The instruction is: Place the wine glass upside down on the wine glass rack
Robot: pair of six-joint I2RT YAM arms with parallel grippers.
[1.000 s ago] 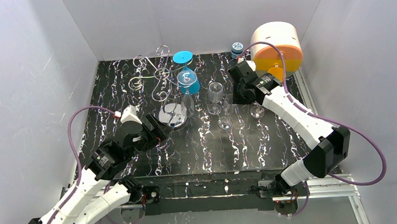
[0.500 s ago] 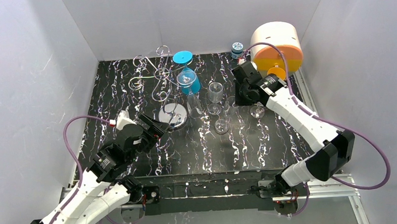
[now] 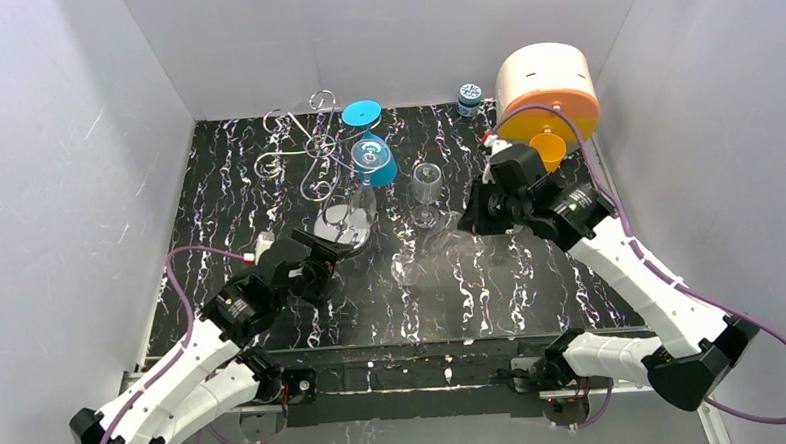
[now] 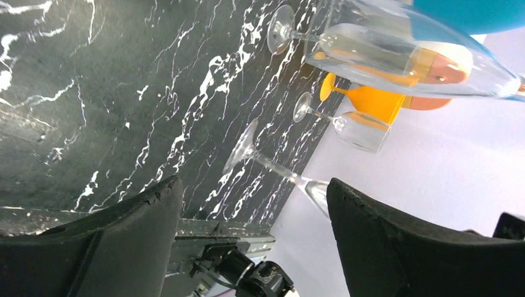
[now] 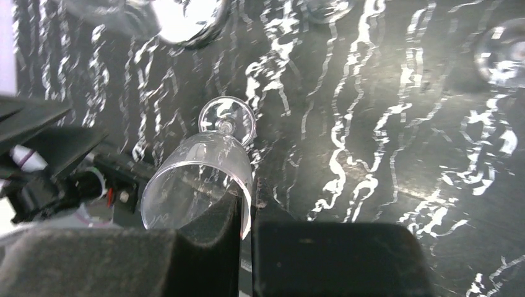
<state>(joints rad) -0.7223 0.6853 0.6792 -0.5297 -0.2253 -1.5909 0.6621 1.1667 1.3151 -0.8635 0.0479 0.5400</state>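
The wine glass rack (image 3: 311, 155) is a silver wire stand with scroll arms and a round chrome base (image 3: 341, 227), at the back left. A blue glass (image 3: 373, 161) hangs upside down on it. My right gripper (image 3: 469, 222) is shut on the rim of a clear wine glass (image 3: 419, 264), one finger inside the bowl. The right wrist view shows the gripper (image 5: 247, 201), the glass's bowl (image 5: 198, 179) and its foot (image 5: 227, 117) pointing away. My left gripper (image 3: 321, 263) is open and empty by the rack's base; in its wrist view (image 4: 254, 210) the held glass's foot (image 4: 242, 147) shows between the fingers.
Another clear glass (image 3: 426, 185) stands upright right of the rack. A cream and orange drum (image 3: 548, 87) with an orange goblet in front sits at the back right, with a small blue-capped bottle (image 3: 470, 97) beside it. White walls enclose the black marbled table (image 3: 267, 187).
My right gripper has carried the clear glass toward the near left, and the glass is blurred with motion. My left arm has moved slightly right and lowered; its gripper stays open by the rack's base.
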